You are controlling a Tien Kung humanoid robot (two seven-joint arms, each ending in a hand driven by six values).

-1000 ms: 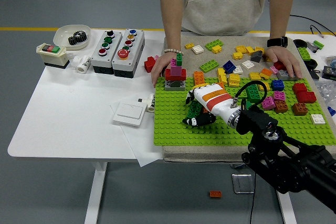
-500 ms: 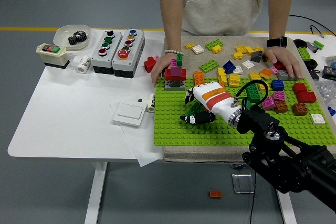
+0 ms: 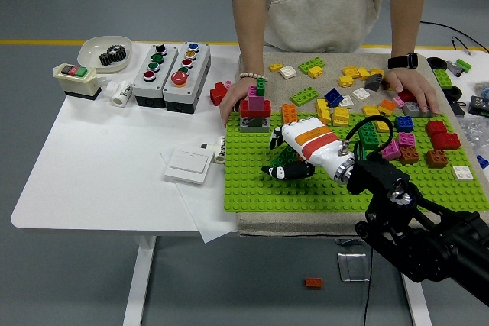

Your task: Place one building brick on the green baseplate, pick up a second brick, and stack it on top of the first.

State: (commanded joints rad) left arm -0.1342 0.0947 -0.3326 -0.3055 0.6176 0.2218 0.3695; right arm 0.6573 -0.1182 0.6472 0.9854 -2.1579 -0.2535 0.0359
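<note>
Fingers (image 3: 284,171) curled over green baseplate (image 3: 252,188)

High head view over table (image 3: 99,166)

The robot's right hand (image 3: 294,152) reaches over the green baseplate (image 3: 336,188), its black fingers (image 3: 279,172) curled down around a green brick (image 3: 286,158) held at a tilt. Just beyond stands a stacked tower of bricks (image 3: 255,108), with a person's hand (image 3: 234,103) resting behind it. The person's other hand (image 3: 411,88) lies among loose bricks (image 3: 344,85) at the far right.
</note>
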